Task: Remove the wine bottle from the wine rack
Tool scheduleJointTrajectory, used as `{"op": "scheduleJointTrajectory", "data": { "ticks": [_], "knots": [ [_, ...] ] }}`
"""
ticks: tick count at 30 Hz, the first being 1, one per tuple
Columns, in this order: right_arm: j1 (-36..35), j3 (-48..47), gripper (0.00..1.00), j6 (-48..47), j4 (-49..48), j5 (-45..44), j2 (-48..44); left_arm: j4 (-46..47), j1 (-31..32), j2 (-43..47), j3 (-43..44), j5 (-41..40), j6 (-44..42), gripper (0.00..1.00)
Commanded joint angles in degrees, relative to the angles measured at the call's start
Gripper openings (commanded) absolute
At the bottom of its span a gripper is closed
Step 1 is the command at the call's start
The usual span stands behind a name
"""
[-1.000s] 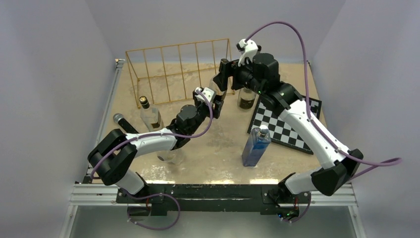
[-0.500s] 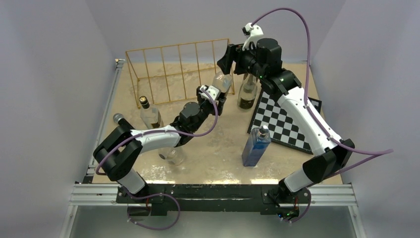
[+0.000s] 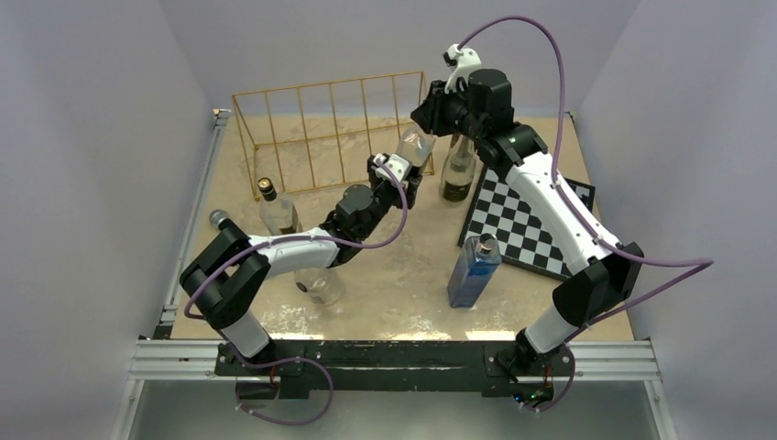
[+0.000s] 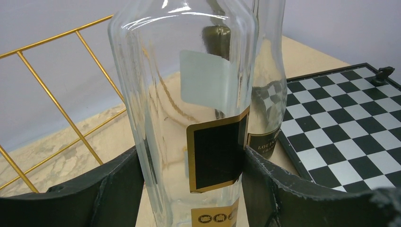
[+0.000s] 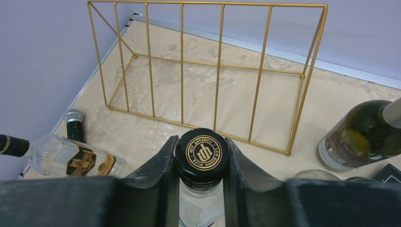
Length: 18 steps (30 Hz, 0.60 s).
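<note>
The wine bottle [image 3: 414, 147] is clear glass with a black and gold label [image 4: 215, 153] and a black cap [image 5: 202, 153]. It stands tilted just in front of the right end of the gold wire wine rack [image 3: 330, 85], outside the rack's slots. My left gripper [image 3: 403, 181] is shut on the bottle's body, with a finger pressed on each side of it [image 4: 191, 156]. My right gripper [image 3: 429, 115] comes from above and is shut on the cap [image 5: 201, 142]. The rack [image 5: 181, 61] holds nothing.
A dark green bottle [image 3: 456, 174] stands beside the chessboard [image 3: 527, 225], right of the held bottle. A blue bottle [image 3: 474, 270] stands near the front. At the left stands a clear bottle [image 3: 279, 215] and lies a microphone. A glass bottle [image 3: 319, 286] sits under the left arm.
My right gripper's jaws have closed onto the bottle's cap, and that arm has moved further out. My left gripper has carried the bottle slightly towards the far right.
</note>
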<state>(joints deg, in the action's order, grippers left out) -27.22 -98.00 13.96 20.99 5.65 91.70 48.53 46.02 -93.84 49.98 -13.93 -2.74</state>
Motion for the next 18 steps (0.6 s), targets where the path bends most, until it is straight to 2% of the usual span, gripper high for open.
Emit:
{"op": "scheduleJointTrajectory", "data": {
  "ticks": [1, 3, 4, 8, 14, 18],
  "knots": [
    [-0.33, -0.53, 0.00, -0.78, -5.04, 0.63, -2.46, 11.38, -0.40, -0.77, 4.63, -0.83, -0.60, 0.00],
    [-0.37, -0.54, 0.00, -2.12, -5.30, 0.01, -2.72, 10.94, -0.55, -1.42, 5.43, -2.02, -0.41, 0.00],
    [-0.32, -0.53, 0.00, -2.59, -5.34, -0.47, -2.87, 10.32, -0.68, -1.76, 5.95, -2.43, -0.16, 0.04],
    [-0.21, -0.77, 0.00, -4.18, -5.87, -0.46, -3.58, 8.69, -0.93, -2.46, 7.25, -2.94, 0.36, 0.27],
    [-0.14, 0.27, 0.00, -4.77, -6.93, -1.41, -5.15, 5.51, -1.16, -2.66, 8.59, -4.16, 1.69, 0.67],
    [-0.11, 1.33, 0.00, -5.97, -7.97, -3.82, -6.55, 3.23, -1.77, -2.21, 9.17, -4.69, 3.61, 0.76]
  ]
}}
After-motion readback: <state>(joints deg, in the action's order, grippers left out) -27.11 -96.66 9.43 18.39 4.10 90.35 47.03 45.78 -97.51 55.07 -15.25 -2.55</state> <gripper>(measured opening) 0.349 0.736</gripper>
